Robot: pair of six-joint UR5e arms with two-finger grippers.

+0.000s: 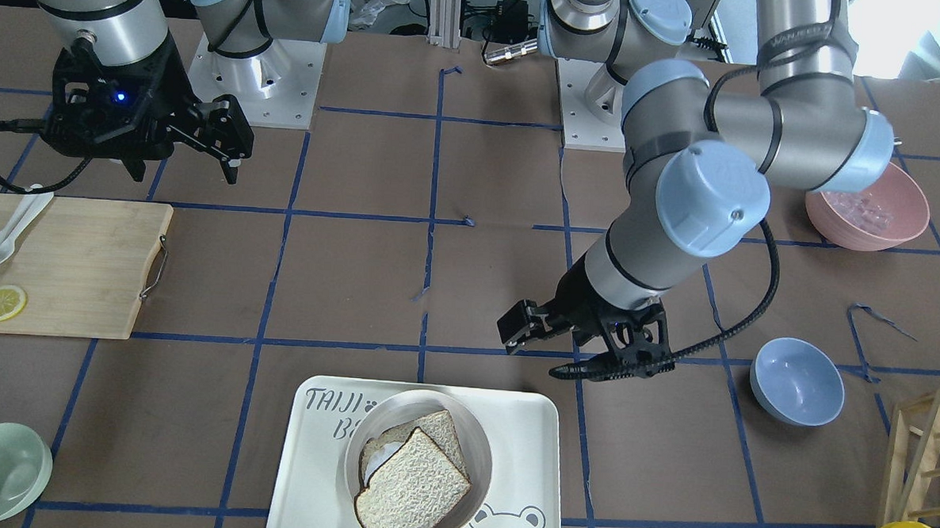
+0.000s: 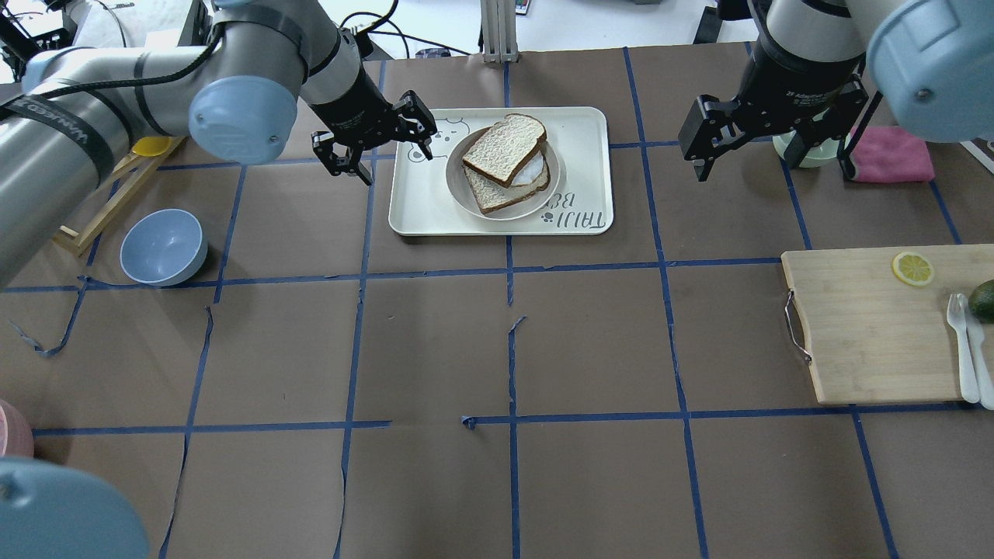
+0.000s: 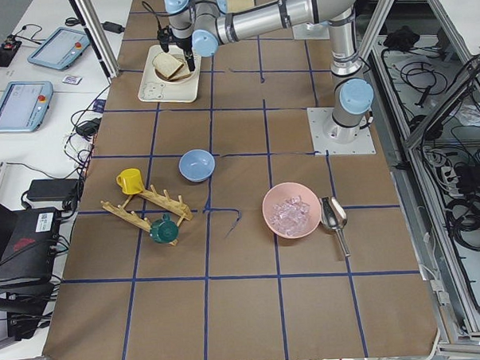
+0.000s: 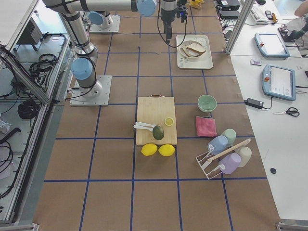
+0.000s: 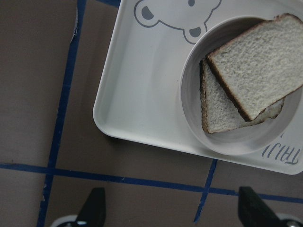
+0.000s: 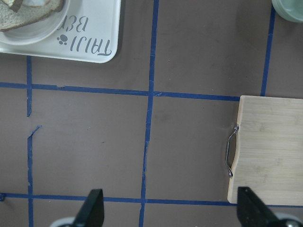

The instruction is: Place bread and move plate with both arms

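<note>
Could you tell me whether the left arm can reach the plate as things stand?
Probably yes: the left gripper hovers open just off a corner of the tray, and the plate has its near rim bare, with nothing between them.

L gripper (image 2: 380, 149) hangs just off tray's (image 2: 419, 211) left edge. Plate (image 2: 455, 175) sits in tray, right of it; bread (image 2: 505, 146) lies atop another slice (image 2: 497, 199) in plate. R gripper (image 2: 745, 144) is well right of tray. Bowl (image 2: 163, 247) lies left of L gripper, nearer robot. Cutting board (image 2: 870, 334) lies right of R gripper, nearer robot.
</note>
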